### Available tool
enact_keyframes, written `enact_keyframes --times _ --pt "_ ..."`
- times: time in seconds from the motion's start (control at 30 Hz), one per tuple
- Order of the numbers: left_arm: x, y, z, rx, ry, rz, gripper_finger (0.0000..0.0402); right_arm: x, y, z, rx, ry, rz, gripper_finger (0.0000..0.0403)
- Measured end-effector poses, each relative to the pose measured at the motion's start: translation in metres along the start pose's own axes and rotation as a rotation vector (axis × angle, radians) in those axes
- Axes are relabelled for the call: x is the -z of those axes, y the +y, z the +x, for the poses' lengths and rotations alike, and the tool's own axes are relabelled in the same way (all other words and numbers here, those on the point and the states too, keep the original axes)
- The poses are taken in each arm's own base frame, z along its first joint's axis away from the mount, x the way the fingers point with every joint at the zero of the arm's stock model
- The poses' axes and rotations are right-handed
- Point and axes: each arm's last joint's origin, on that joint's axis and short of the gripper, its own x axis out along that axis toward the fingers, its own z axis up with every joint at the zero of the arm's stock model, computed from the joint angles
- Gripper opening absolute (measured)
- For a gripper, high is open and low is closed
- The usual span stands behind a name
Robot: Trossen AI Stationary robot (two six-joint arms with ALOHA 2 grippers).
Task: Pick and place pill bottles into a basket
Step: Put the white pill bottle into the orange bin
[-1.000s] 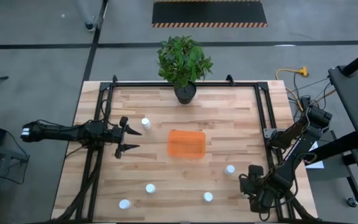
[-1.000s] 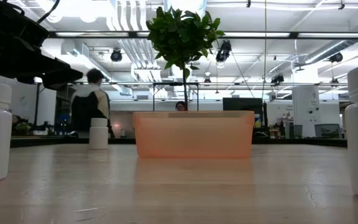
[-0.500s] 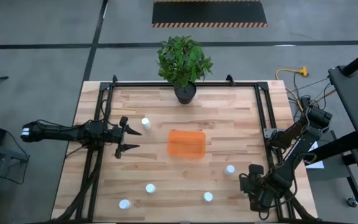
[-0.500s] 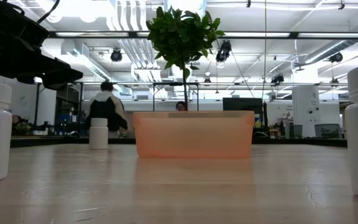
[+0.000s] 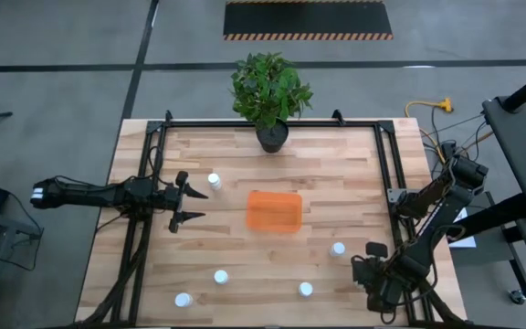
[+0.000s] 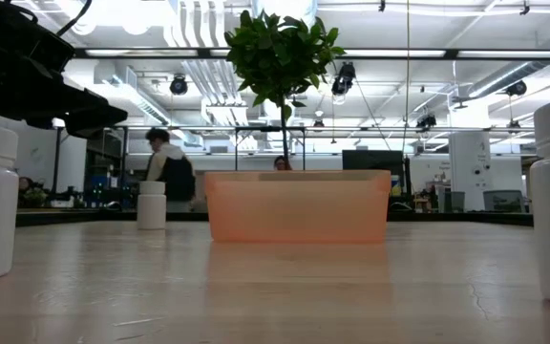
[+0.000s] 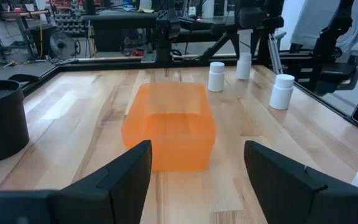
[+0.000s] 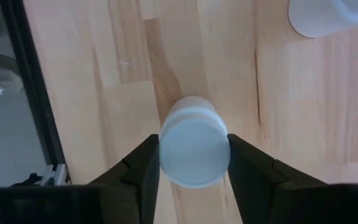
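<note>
Several white pill bottles stand upright on the wooden table: one [image 5: 214, 181] far left of the orange basket [image 5: 274, 211], others along the near side [image 5: 220, 276], [image 5: 306, 290], [image 5: 338, 249]. My right gripper [image 5: 369, 269] is at the near right corner, pointing down, shut on a bottle [image 8: 194, 149] that its arm hides in the high view. My left gripper [image 5: 183, 203] hangs open at the left, level, facing the basket [image 7: 169, 130], touching nothing. My right gripper pinches the bottle at its top, the cap's two opposite sides [image 8: 166, 149], between its two fingers [image 8: 143, 168]. The fingers come from above, pointing down. The bottle stands upright with its base on the table.
A potted plant [image 5: 270, 91] in a black pot stands at the far edge behind the basket. Black frame rails [image 5: 144, 228] run along the table's left and right sides. Another bottle [image 8: 334, 15] stands close to the held one. Bare wood lies around the basket.
Neither arm nor any bottle shows a move in the high and low views. Only a person in the room behind the table has walked to the right.
</note>
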Motion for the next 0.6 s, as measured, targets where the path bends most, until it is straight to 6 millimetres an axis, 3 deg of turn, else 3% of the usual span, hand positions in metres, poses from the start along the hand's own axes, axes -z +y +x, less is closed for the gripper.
enact_keyframes --times 0.3,0.6 --pt "0.0 0.0 0.0 -0.001 0.0 0.0 0.0238 -0.02 0.003 -0.034 0.026 0.024 -0.003 0.0141" --pt "0.0 0.0 0.0 -0.001 0.0 0.0 0.0238 -0.062 0.004 -0.076 -0.089 0.001 0.059 0.0141"
